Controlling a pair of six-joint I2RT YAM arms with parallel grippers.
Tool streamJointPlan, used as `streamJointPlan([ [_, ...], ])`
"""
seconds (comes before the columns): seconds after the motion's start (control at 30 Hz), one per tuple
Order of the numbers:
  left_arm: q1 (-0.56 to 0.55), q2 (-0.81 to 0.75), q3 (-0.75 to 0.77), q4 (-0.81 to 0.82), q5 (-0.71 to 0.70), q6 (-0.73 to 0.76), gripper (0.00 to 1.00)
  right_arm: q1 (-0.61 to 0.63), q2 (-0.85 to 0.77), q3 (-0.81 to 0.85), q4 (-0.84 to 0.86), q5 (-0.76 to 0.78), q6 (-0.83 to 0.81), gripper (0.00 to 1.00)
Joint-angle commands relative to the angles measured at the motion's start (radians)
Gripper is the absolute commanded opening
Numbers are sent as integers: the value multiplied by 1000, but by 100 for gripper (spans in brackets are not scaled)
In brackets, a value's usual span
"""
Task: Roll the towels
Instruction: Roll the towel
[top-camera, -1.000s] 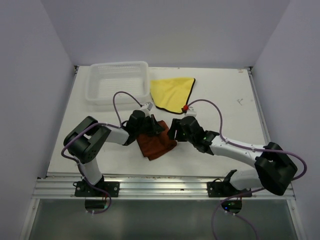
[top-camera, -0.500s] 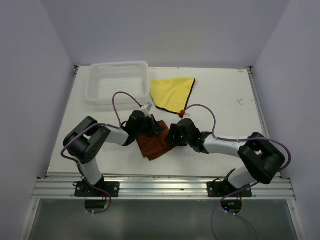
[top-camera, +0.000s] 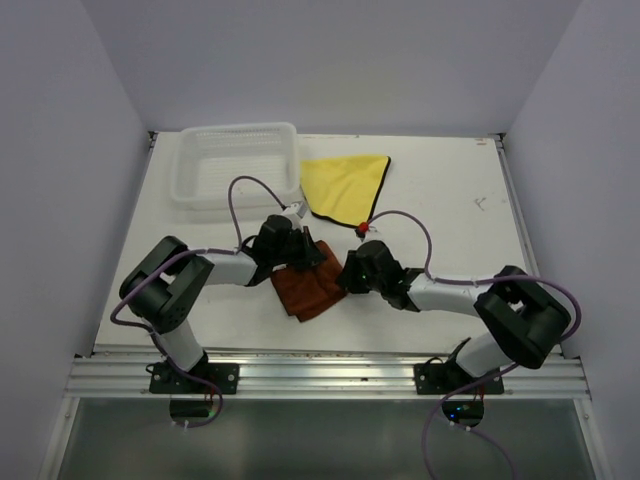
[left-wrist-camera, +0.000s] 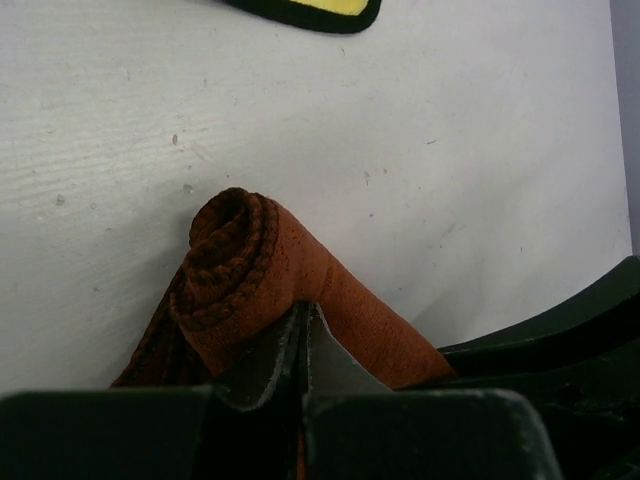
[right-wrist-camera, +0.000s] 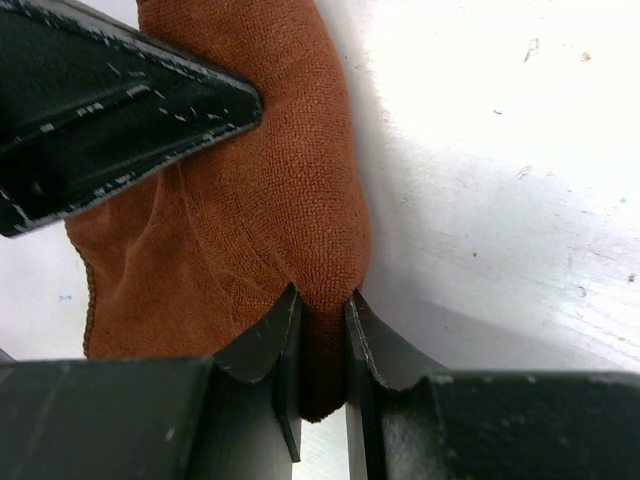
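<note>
your left gripper (left-wrist-camera: 305, 322) is pinched shut on the rust-brown towel (left-wrist-camera: 262, 262), with the roll just ahead of its tips. right gripper (right-wrist-camera: 322, 305) clamps a fold of it. if you pull them apart, the roll could unwind. yellow towel (top-camera: 345, 185) lies flat beyond both, not rolled.

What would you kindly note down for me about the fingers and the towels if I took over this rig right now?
Left gripper: fingers shut, pinching the rust-brown towel just beside its rolled end.
Right gripper: shut on a fold at the same towel's other side.
Rust-brown towel: mid-table between the arms, one end rolled, the rest loose.
Yellow towel: lying flat at the far side, beside the white basket, not rolled.
Left to do: finish the rust-brown roll, then roll the yellow one.
</note>
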Motion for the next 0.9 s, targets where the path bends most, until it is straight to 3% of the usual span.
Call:
streamJointPlan([
  [0.0,13,-48,49,-154,-114,94,1,7,-60,-39,-53,80,-85,0],
  [0.33,14,-139,112,-219,-91,80,3,128,-120,41,-226,393,-292,0],
  [0.87,13,-294,50,-224,-33,22,3,508,145,236,-370,926,-441,0],
])
